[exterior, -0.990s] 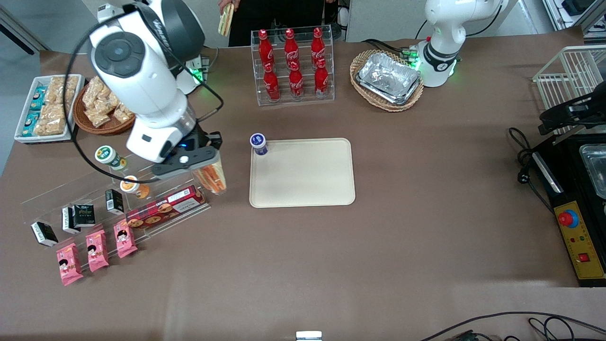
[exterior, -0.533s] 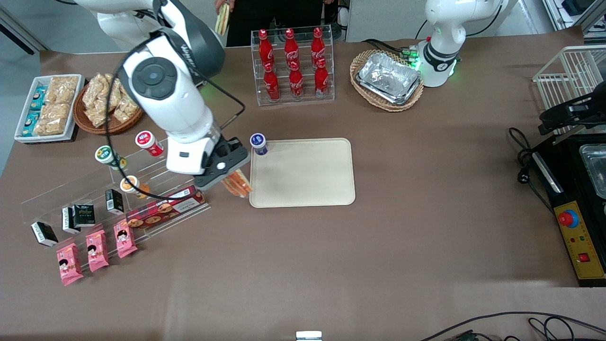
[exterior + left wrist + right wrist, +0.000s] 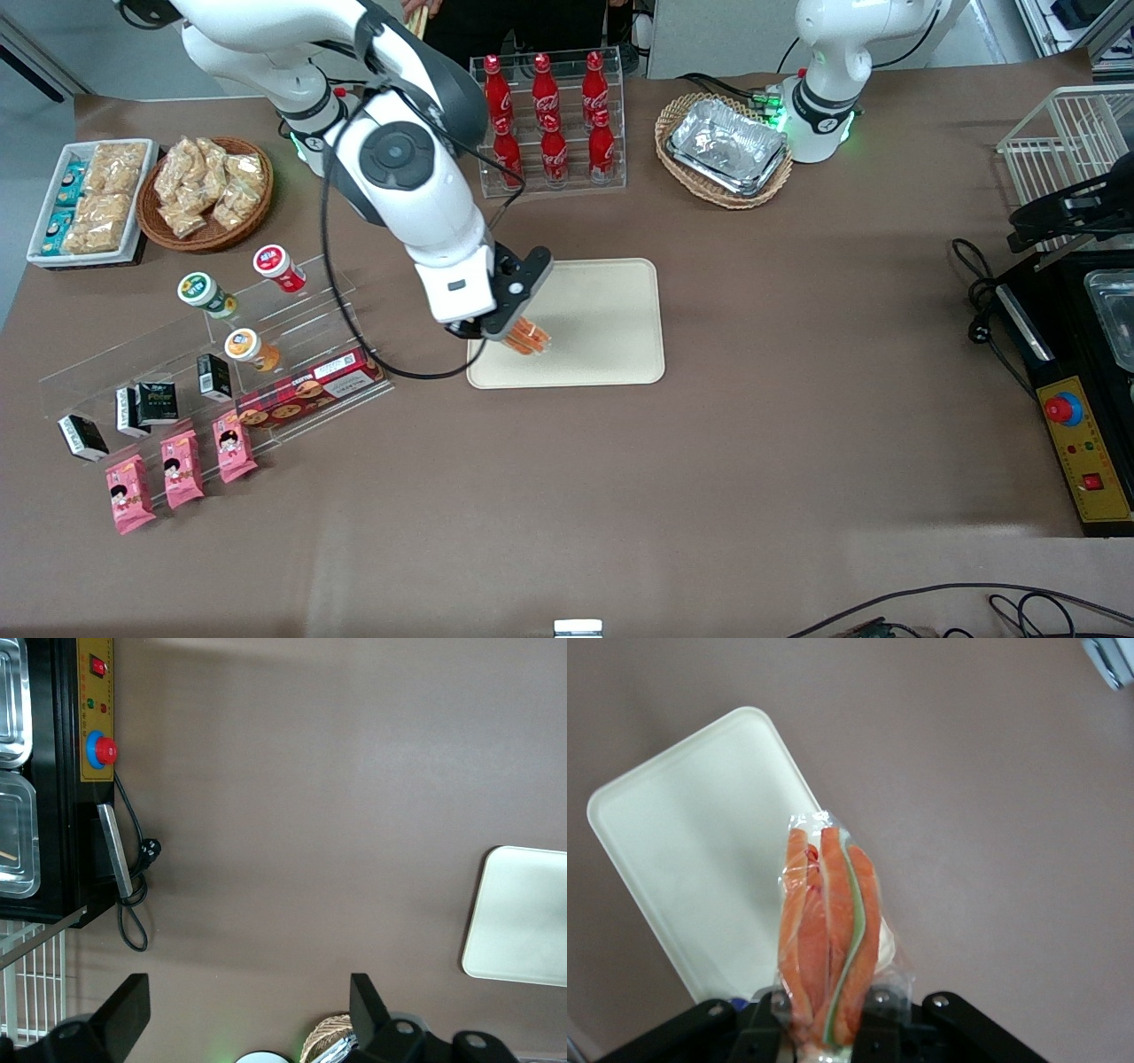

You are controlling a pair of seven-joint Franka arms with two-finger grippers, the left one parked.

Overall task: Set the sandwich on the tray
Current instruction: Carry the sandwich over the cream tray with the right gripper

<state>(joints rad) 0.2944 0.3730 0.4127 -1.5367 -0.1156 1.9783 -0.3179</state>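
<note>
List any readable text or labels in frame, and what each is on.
Nothing reads cleanly.
Red bottles in the clear rack: white script logo, too small to read.
Biscuit box, cup lids, black cartons, pink packets: print blurred.
Sandwich, held in the gripper above the tray: no label visible.

Even, bright light falls from above across the brown table (image 3: 797, 425), with a paler sheen near the front camera's edge. The gripper (image 3: 516, 330) throws a soft shadow on the tray (image 3: 611, 301) beneath it. Foil trays (image 3: 728, 146) catch sharp glare. The front view is crisp overall. In the right wrist view the sandwich (image 3: 828, 939) wrap glints, and the fingers (image 3: 766, 1028) pinching it look dark and slightly soft.
</note>
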